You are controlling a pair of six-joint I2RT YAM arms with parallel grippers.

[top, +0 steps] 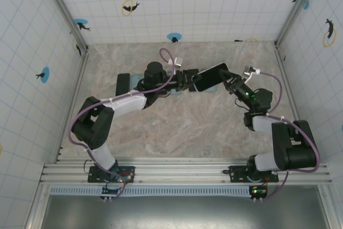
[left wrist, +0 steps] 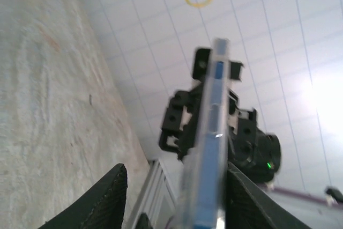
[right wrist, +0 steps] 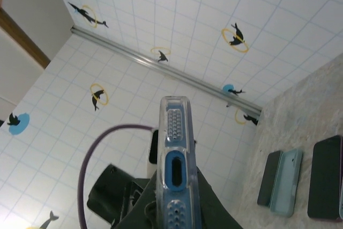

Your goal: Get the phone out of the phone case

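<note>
Both arms are stretched in toward the upper middle of the top view and meet nose to nose. The left arm curls up from its base at lower left and its elbow bends back toward centre. The right arm rises from lower right and leans left.

The phone (top: pixel 210 76) hangs in the air between them, above the table (top: pixel 161 127), just right of centre. Its long axis runs roughly left to right, with the right end tipped a bit toward the back wall. It sits inside a clear case (right wrist: pixel 174 104), and the blue body shows through the end in the right wrist view.

The right gripper (top: pixel 225 80) is clamped on the phone's right end. The left gripper (top: pixel 192 81) is at the other end with its jaws apart. In the left wrist view the phone stands edge-on between the fingers (left wrist: pixel 107 202), close to the right one and with a clear gap to the left one.

Some other phones (right wrist: pixel 326 186) lie flat on the table at lower right of the right wrist view.
</note>
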